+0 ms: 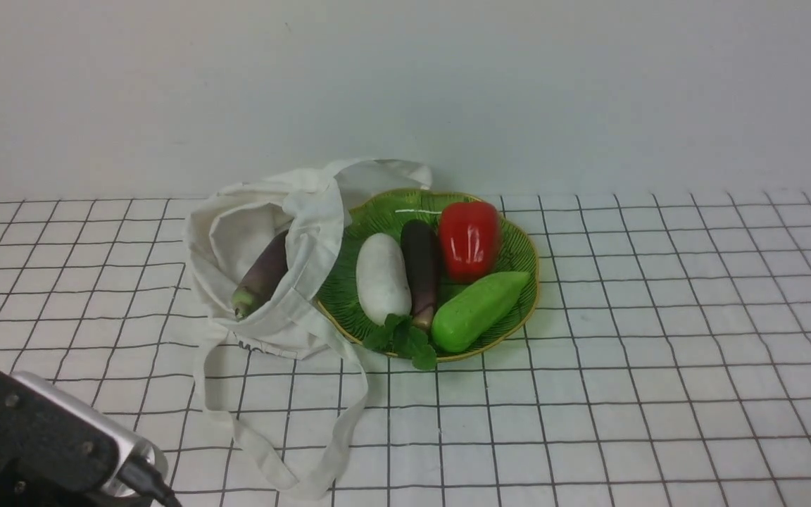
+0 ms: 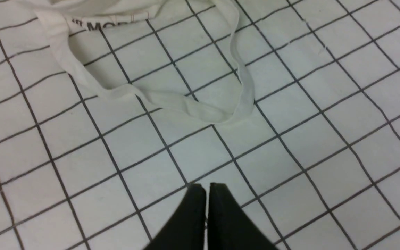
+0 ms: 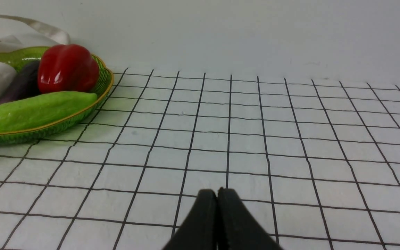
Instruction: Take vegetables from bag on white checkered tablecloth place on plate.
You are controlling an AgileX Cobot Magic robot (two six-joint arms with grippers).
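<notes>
One dark purple eggplant with a pale green tip [image 1: 262, 275] lies in the open mouth of the white cloth bag [image 1: 250, 232]. The other eggplant [image 1: 420, 267], tan-tipped, lies on the green plate [image 1: 522, 246], and shows in the right wrist view [image 3: 19, 88]. My left gripper [image 2: 207, 185] is shut and empty, low over the checkered tablecloth [image 1: 659, 352], a little short of the bag's strap loop [image 2: 200, 109]. My right gripper [image 3: 217, 191] is shut and empty over bare cloth, well right of the plate [image 3: 64, 121].
The plate also holds a white radish with green leaves [image 1: 382, 278], a red bell pepper [image 1: 469, 239] and a light green vegetable [image 1: 479, 310]. One of the bag's straps [image 1: 335, 451] trails toward the front. A plain wall stands behind. My left arm's body [image 1: 32, 443] fills the front-left corner.
</notes>
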